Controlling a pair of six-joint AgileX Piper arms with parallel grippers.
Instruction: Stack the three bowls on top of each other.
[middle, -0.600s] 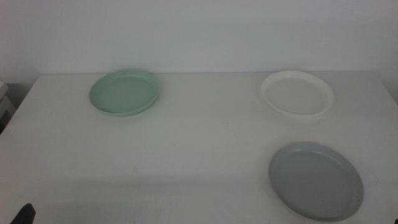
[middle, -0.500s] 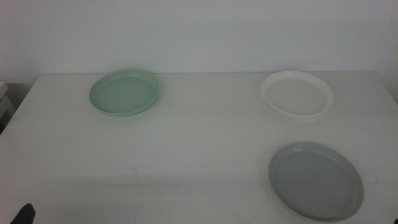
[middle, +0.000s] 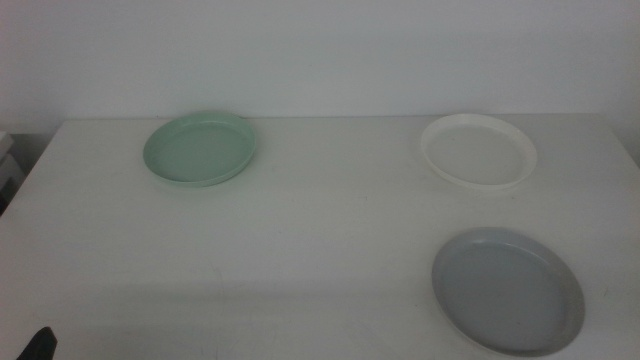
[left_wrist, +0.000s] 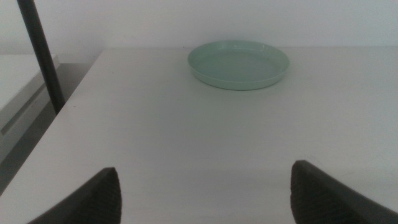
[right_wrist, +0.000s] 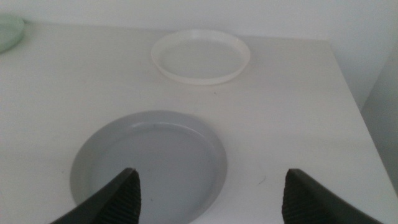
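Observation:
Three bowls lie apart on the white table. The mint green bowl is at the back left, the white bowl at the back right, and the grey bowl at the front right. My left gripper stands open near the front left edge, well short of the green bowl; only a dark tip of it shows in the middle view. My right gripper is open short of the near rim of the grey bowl, holding nothing.
A dark upright pole stands off the table's left edge, beside a lower white surface. A white wall runs behind the table. The table's right edge lies close to the white and grey bowls.

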